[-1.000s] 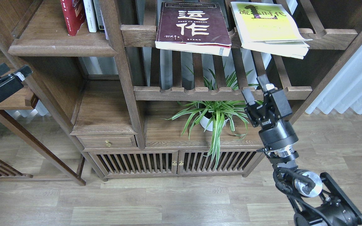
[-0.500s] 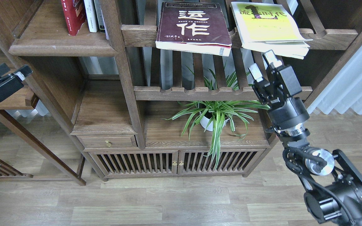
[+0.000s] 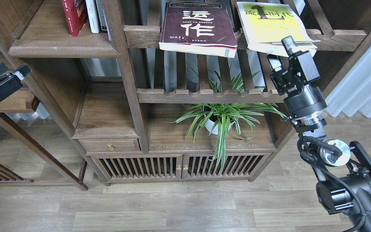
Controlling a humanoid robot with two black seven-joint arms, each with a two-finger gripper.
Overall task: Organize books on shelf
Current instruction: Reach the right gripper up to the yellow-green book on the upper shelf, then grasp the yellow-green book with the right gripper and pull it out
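Observation:
The yellow-and-white book lies flat on the upper slatted shelf, its front edge hanging over the rail. The thick maroon book lies flat to its left, also overhanging. The red book stands upright on the solid dark-brown shelf at top left. My right gripper is open at the yellow book's front edge, one finger over the cover and the other below the pages. My left gripper is open and empty at the far left, below the solid shelf.
Thin white- and dark-spined books stand beside the red book. A potted spider plant sits under the lower slatted shelf. A brass-knobbed drawer and slatted cabinet doors are below. A white curtain hangs at right.
My right gripper has risen and moved right, from in front of the lower slatted rail up to the yellow book's front edge. The left arm has barely moved.

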